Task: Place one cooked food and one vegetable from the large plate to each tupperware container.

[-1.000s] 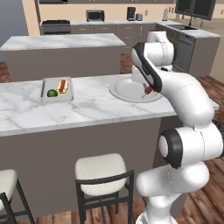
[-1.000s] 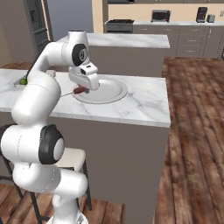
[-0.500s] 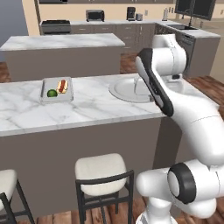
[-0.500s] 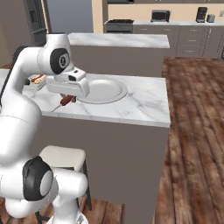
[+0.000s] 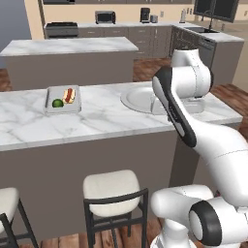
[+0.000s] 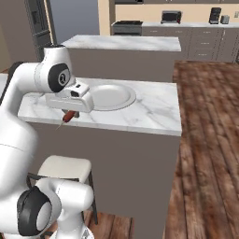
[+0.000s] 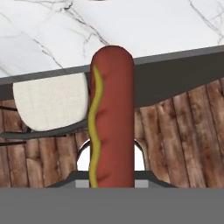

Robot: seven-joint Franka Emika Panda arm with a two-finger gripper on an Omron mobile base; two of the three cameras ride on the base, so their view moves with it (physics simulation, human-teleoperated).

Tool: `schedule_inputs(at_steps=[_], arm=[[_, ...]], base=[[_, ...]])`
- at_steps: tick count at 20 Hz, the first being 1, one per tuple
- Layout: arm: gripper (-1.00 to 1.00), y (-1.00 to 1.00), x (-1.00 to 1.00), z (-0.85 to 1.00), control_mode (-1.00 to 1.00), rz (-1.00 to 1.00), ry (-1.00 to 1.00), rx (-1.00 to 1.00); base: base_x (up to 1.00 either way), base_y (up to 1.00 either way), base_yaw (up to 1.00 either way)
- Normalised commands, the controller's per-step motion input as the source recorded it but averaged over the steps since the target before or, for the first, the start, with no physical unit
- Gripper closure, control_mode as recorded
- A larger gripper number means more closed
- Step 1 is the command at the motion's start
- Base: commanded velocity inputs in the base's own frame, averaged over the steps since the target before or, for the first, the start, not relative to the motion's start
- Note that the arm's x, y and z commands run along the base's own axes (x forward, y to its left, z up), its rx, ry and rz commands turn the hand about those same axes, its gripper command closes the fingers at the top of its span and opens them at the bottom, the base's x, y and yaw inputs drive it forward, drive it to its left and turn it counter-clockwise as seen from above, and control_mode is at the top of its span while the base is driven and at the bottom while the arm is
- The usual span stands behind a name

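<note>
Presently, taking the left base view from left to right: one tupperware container [image 5: 63, 100] sits on the left part of the marble tabletop [image 5: 101, 116], already holding a green vegetable [image 5: 57, 103] and a hot dog [image 5: 69, 95] side by side. That container reads as complete. Further right lies the large plate [image 5: 141, 99], partly hidden behind the arm; what shows of its surface looks bare (the covered portion cannot be judged). The second container cannot be located in these views.

In the right base view the gripper [image 6: 70, 114] hangs at the near edge of the tabletop, left of the plate, with a reddish sausage [image 6: 68, 115] projecting below it. The hand view confirms this: the sausage [image 7: 111, 118], with a yellow mustard line along it, stands up between the jaws, which are pressed in and pinching its lower end. Beyond it lie the tabletop edge, a cushioned stool [image 7: 49, 101] and the wooden floor [image 7: 183, 135].

Judgement: the step in hand is carriage of the cooked food toward the second container. The next move calls for finding that container, bringing the sausage over its interior, lowering within the rim and only then releasing; the grip at one end (a long overhang) risks the item swinging or slipping in transit
</note>
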Motion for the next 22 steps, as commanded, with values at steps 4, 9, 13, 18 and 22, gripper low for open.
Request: schedule_inputs(at_steps=[4, 9, 13, 18, 22], arm=[[1.00, 0.00, 0.00, 0.00, -1.00, 0.00, 0.00, 0.00], [1.00, 0.09, -0.01, -0.01, 1.00, 0.00, 0.00, 0.00], [1.00, 0.00, 0.00, 0.00, 1.00, 0.00, 0.00, 0.00], [1.00, 0.00, 0.00, 0.00, 1.00, 0.00, 0.00, 0.00], [1.00, 0.00, 0.00, 0.00, 1.00, 0.00, 0.00, 0.00]], base=[[0.00, 0.00, 0.00], [0.00, 0.19, 0.00], [-0.10, 0.80, 0.01], [-0.25, 0.91, 0.00], [-0.35, 1.00, 0.00]])
